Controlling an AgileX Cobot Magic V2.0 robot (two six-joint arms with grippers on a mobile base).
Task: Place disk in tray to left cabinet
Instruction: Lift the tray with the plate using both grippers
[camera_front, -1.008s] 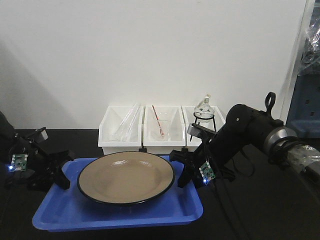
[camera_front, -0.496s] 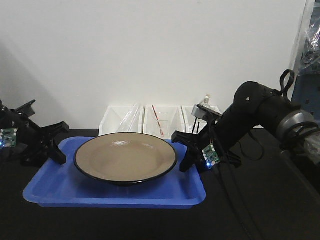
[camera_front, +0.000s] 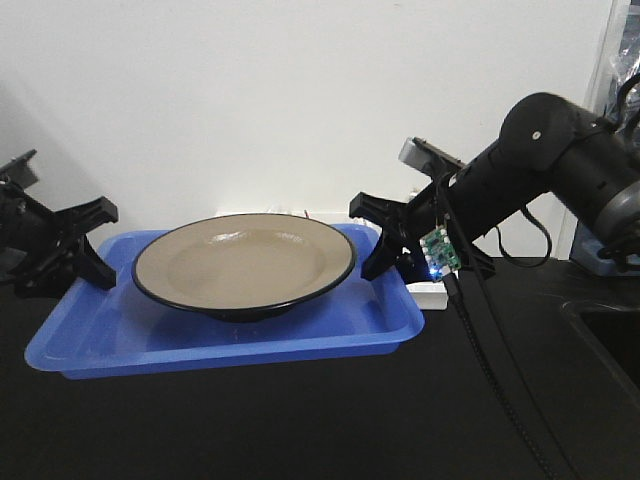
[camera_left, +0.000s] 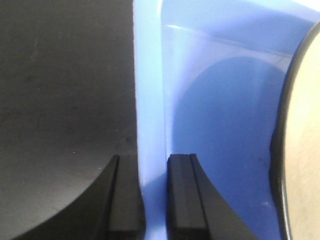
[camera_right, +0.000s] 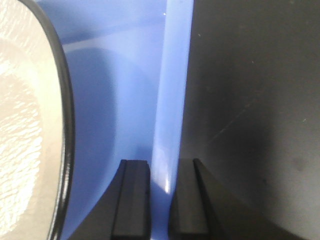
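Disk (camera_front: 243, 268) resting mid blue tray (camera_front: 230, 345), apart from both claws, left claw (camera_front: 100, 245) clamped on tray's left rim, right claw (camera_front: 362, 240) clamped on right rim, black desk (camera_front: 300, 430) below, white bin (camera_front: 428, 296) corner behind right claw

disk (camera_left: 307, 165): both wrist views cut it off at the picture's edge, leaving an arc of rim and part of the beige face.
white bins (camera_front: 432, 296): almost wholly hidden behind the tray (camera_front: 230, 345).
left arm (camera_front: 25, 230): cut by the front view's left edge.
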